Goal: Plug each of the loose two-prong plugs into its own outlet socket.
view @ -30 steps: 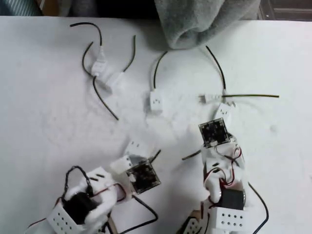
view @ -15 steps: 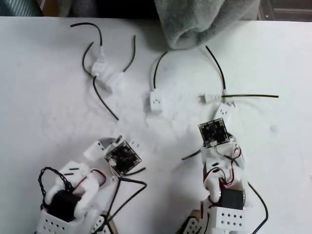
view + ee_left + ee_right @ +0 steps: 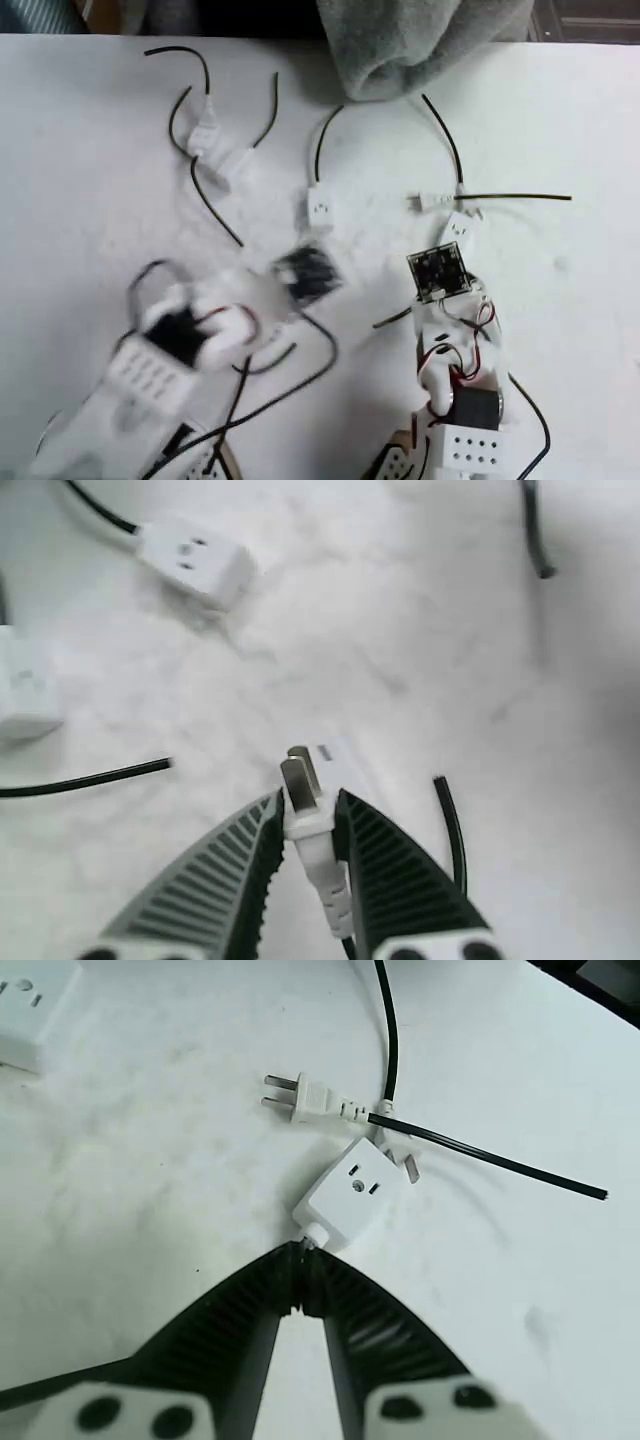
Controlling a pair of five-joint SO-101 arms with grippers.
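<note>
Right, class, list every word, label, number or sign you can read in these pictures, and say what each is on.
None can be read.
The outlet socket shows only slot holes.
The loose plug and the held plug in the left fingers are plain white.
Any marks on the dark board on the right arm are too small to tell.

Black ribbed jaws are pinched together right at the cord end of a white square outlet socket (image 3: pixel 350 1192) lying on the white bench (image 3: pixel 150 1180). A loose white two-prong plug (image 3: pixel 305 1099) on a black cord (image 3: pixel 480 1152) sits just beside it.
</note>
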